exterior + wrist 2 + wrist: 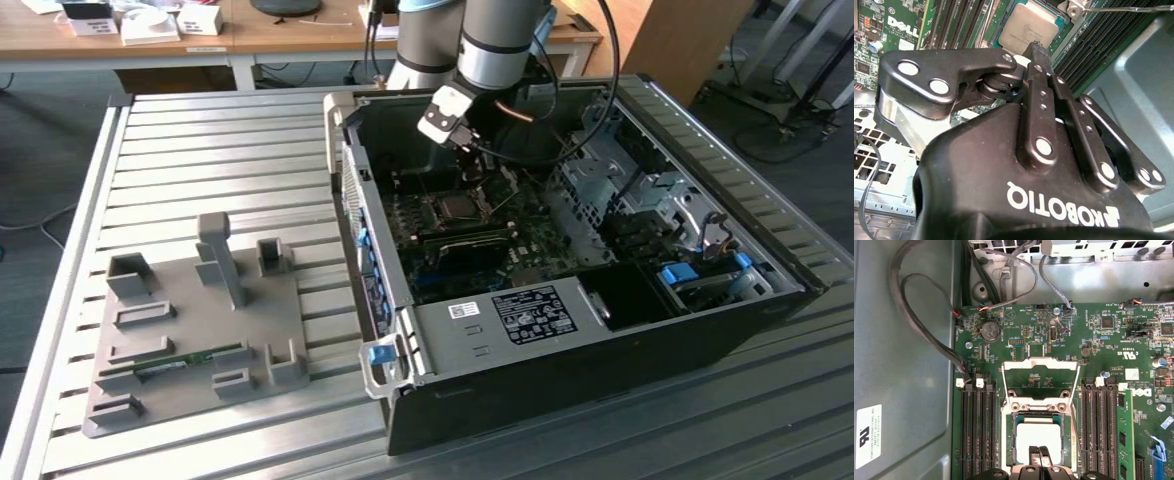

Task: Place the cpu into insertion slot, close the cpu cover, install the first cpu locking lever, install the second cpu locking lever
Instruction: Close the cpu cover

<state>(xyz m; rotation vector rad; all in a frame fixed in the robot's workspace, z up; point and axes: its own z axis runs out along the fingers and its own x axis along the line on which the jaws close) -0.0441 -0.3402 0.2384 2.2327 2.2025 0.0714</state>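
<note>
Nearest, in the first wrist view, the pincer (1039, 456) has its two dark fingertips drawn together with nothing held between them. They sit over the near edge of the cpu (1039, 436). The cpu lies flat in the insertion slot (1009, 440), its pale face uncovered.

Room is tight sideways. Banks of black memory slots (976, 435) run just beside the slot's silver rim on both flanks, and past one bank rises the grey wall of the computer case (904, 365). Beyond the cpu, the cpu cover (1040, 363) is swung back on its hinge, and green board shows through its cut-out centre. Farther on, the circuit board (1094, 335) spreads out with small parts, and dark cables (924, 325) loop along the wall.

The second wrist view looks along the pincer's black linkage to the closed tips above a corner of the cpu. It also shows a thin metal rod (1114, 7) beyond the chip. Whether the tips touch the chip cannot be told.

The exterior view adds the surroundings. The computer case lies open on a ribbed metal counter (200, 150), and the arm (494, 40) reaches down into it. A grey fixture plate (187, 340) sits well apart toward the exterior view's left.
</note>
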